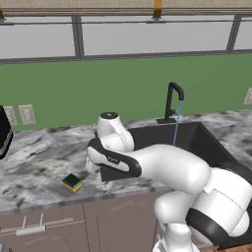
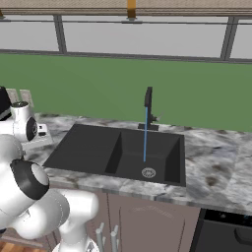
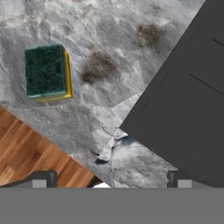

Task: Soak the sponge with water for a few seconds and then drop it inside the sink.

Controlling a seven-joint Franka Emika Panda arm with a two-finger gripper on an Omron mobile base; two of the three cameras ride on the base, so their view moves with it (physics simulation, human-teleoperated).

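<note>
**Sponge off to the counter-edge side of the gripper, not yet under it**

The sponge [image 1: 72, 182] lies flat on the marble counter [image 1: 39, 157], green layer up, close to the counter's front edge and well clear of the sink's left rim. It is untouched and dry, as far as can be judged.

The gripper [image 3: 113, 177] hangs over the strip of counter between the sponge and the sink [image 2: 118, 152], looking straight down. Its two dark tips stand wide apart at the bottom of the hand view, with nothing between them (the hand is empty). In that view the sponge [image 3: 47, 72] sits up and to the left of the tips, while the corner of the dark basin fills the right side. So the hand is nearer the sink's front-left corner than it is to the sponge, and the coming move likely has to carry it away from the basin, along the front edge of the counter.

The sponge is only slightly longer than wide; in the hand view its long axis runs nearly up and down, with the yellow body showing along its right and lower sides. The open tips are spread across that axis, so closing over the short sides should need little wrist turn.

The water [image 2: 145, 133] already runs from the black faucet [image 1: 173, 101] into the basin's far side, near the drain [image 2: 148, 172].
</note>
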